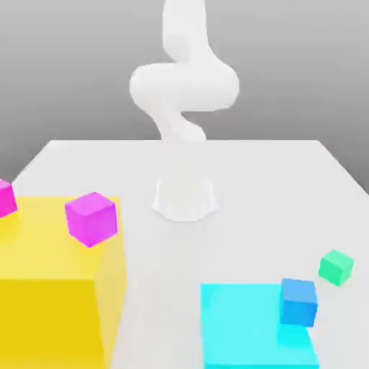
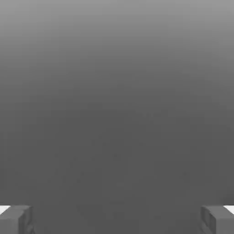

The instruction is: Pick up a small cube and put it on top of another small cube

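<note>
Exterior view: your green cube (image 1: 336,268) sits at four o'clock, beside the blue cube (image 1: 298,303); a sloppy approach could knock blue. Your tool (image 2: 117,220) gapes wide, empty.

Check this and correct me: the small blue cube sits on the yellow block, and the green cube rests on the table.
Wrong block: in the exterior view, the blue cube is on the cyan block. The green cube does rest on the table.

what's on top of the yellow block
On the yellow block sit a purple cube and, cut off at the picture's edge, a magenta cube. The patches directly beneath them are covered.
</note>
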Robot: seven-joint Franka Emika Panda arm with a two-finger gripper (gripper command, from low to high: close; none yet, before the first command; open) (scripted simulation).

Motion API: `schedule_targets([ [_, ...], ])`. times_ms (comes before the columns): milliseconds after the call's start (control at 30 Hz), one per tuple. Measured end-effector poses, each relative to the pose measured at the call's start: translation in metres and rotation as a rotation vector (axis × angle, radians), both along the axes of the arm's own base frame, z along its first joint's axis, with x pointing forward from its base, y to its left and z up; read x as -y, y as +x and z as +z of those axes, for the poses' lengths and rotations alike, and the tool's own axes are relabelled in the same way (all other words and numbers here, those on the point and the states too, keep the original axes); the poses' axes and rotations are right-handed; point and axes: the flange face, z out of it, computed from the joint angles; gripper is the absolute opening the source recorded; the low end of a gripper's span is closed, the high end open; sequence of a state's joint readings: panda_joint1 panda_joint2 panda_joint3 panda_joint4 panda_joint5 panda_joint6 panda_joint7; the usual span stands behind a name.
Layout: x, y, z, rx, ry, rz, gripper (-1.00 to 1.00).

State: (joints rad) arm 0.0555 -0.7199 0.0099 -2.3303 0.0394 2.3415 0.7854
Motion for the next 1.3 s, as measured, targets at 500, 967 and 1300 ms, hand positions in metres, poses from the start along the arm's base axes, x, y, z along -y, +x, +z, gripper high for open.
schedule_targets([
  [500, -0.207, 0.030, -0.272, -0.420, -0.047, 0.381, 0.00],
  [967, -0.294, -0.101, -0.498, -0.676, -0.299, 0.608, 0.00],
  [1300, -0.293, -0.104, -0.544, -0.679, -0.301, 0.609, -1.00],
])
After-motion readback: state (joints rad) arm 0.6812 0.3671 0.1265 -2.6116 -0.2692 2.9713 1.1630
